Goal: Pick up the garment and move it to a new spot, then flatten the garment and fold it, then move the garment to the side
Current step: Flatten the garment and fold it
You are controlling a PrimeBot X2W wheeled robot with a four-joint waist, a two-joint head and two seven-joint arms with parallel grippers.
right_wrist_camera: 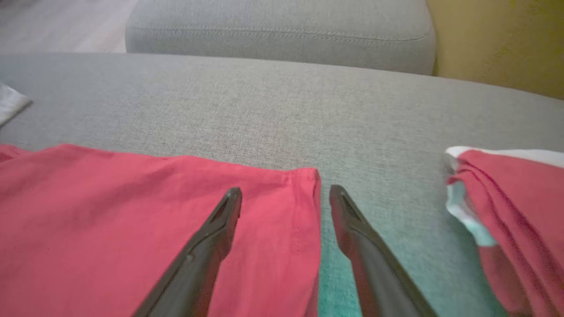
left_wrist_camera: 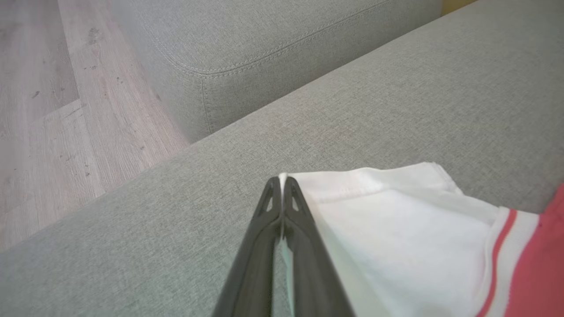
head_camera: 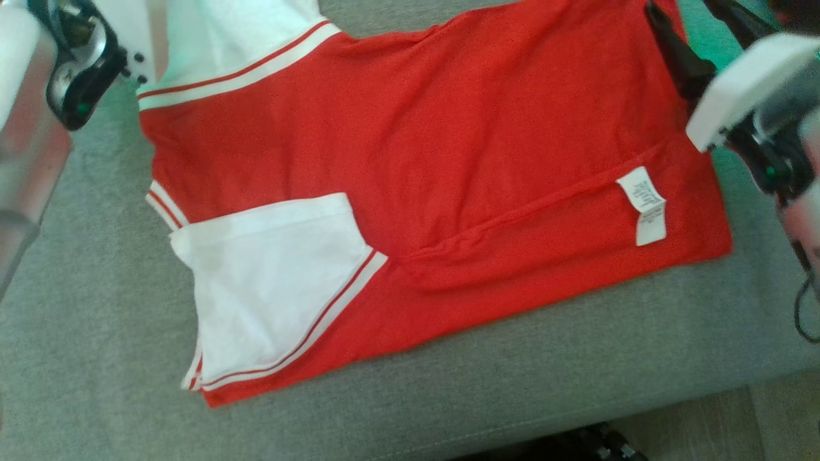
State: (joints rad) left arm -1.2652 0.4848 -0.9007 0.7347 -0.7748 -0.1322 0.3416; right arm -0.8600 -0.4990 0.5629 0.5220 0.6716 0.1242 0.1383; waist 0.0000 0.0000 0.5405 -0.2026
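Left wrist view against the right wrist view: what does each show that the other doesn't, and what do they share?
Left wrist: the left gripper shut on the edge of the white sleeve, away from its red-striped trim. Right wrist: the right gripper open, one finger over the garment at its red hem, the other over the cushion; a yellow wall. Shared: the grey sofa and the garment's red fabric.

A grey fabric sofa seat (head_camera: 512, 358) carries a red-and-white garment (head_camera: 448, 160) spread flat on it.

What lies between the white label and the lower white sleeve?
Only red cloth of the shirt, crossed by one fold, lies between label and sleeve, in the head view.
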